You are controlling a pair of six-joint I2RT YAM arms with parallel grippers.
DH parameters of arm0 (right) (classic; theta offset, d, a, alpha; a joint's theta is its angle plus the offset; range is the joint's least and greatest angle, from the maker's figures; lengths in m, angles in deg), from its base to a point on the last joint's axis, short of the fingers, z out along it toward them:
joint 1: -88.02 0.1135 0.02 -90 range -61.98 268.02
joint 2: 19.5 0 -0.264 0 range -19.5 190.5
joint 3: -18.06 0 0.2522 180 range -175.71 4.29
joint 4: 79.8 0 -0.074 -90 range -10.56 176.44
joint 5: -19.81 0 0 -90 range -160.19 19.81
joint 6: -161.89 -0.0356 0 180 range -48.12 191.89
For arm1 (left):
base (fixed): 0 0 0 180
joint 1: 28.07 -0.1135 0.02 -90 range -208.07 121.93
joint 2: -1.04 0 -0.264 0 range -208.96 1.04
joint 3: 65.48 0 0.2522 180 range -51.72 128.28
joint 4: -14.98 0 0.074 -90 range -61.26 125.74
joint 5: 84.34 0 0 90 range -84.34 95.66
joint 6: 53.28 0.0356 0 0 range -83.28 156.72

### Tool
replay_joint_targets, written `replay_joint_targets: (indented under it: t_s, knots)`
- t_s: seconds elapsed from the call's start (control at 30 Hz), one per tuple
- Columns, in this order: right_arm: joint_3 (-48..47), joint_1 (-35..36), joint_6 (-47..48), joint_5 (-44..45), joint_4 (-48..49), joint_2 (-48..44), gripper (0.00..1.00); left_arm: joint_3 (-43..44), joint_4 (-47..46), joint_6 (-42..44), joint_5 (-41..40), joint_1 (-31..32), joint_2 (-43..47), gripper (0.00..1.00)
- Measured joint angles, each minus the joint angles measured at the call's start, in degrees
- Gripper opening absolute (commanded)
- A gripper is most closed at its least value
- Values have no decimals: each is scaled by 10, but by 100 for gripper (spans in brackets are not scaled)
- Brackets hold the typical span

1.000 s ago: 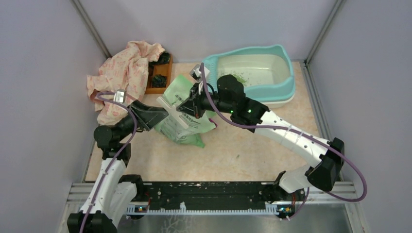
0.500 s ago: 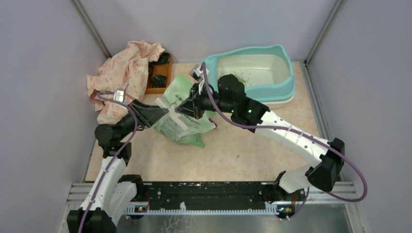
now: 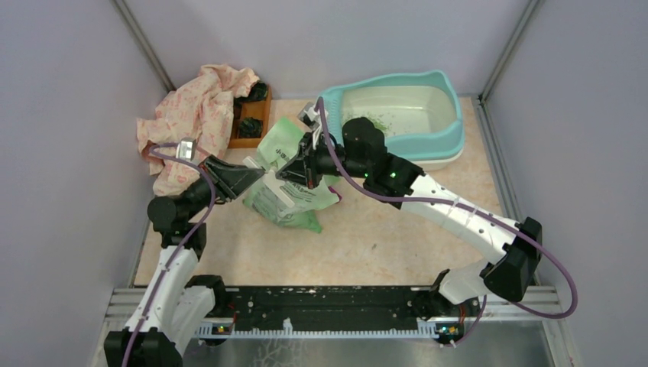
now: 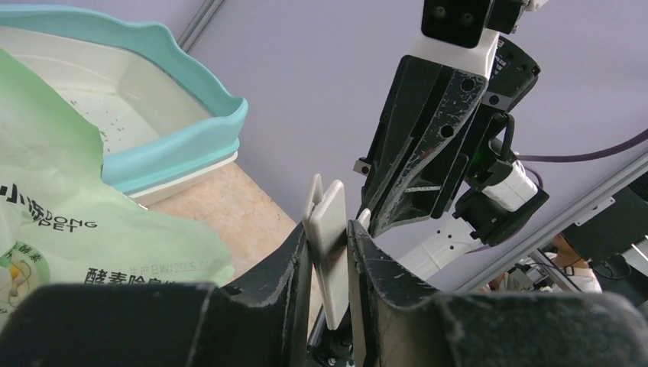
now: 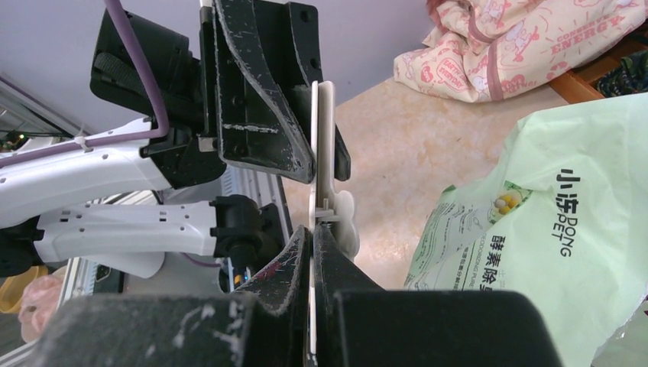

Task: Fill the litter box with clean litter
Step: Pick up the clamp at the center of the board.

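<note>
The litter box (image 3: 452,115), with a teal rim and cream basin, stands at the back right; it also shows in the left wrist view (image 4: 195,130). A thin scatter of green litter (image 3: 378,120) lies in the basin. A pale green printed bag (image 3: 289,200) stands mid-table. A white clip (image 3: 266,177) is held in the air, clear of the bag. My left gripper (image 3: 257,174) is shut on the clip's thick bar (image 4: 327,229). My right gripper (image 3: 296,171) is shut on a thin white plate of the same clip (image 5: 324,145), facing the left fingers (image 5: 260,99).
A pink printed cloth (image 3: 195,115) lies heaped at the back left, partly over a small brown wooden tray (image 3: 251,121) holding dark items. Grey walls close in the left, back and right. The bag's folded lower corner (image 3: 309,223) rests on the beige tabletop.
My left gripper and the white clip have shifted slightly up and toward the back. The right gripper has kept its grip and barely moved.
</note>
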Motion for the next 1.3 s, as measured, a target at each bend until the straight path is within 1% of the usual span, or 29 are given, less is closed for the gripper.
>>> replay_joint_targets:
  t_s: [0.13,0.2,0.33,0.43,0.5,0.53,0.57,0.6,0.7,0.9,1.0,1.13,1.23,1.3]
  knots:
    - [0,0,0,0,-13,0,1,5,0,-4,0,0,0,27]
    - [0,0,0,0,-19,0,5,5,0,-4,0,0,0,27]
    - [0,0,0,0,-26,0,8,5,0,-5,0,0,0,25]
    - [0,0,0,0,-32,0,13,5,0,-7,1,1,0,23]
    - [0,0,0,0,-35,0,15,7,2,-8,1,1,0,16]
    - [0,0,0,-1,-35,0,15,8,2,-9,2,1,0,7]
    - [0,0,0,-1,-36,0,15,9,2,-10,3,1,0,2]
    - [0,0,-1,-1,-36,0,15,11,3,-12,4,1,0,0]
    - [0,0,-5,-3,-35,0,16,18,9,-13,5,4,0,1]
    - [0,0,-10,-3,-34,0,35,26,40,-12,14,7,1,0]
    - [0,-4,-13,-3,-35,0,40,27,59,-8,20,7,3,0]
    - [8,-18,-21,-12,-34,-10,44,36,85,-4,27,7,3,0]
    - [35,-41,-38,-33,-26,-33,45,47,87,-13,37,7,0,0]
    - [59,-59,-65,-56,-9,-49,46,57,87,-24,45,7,-7,0]
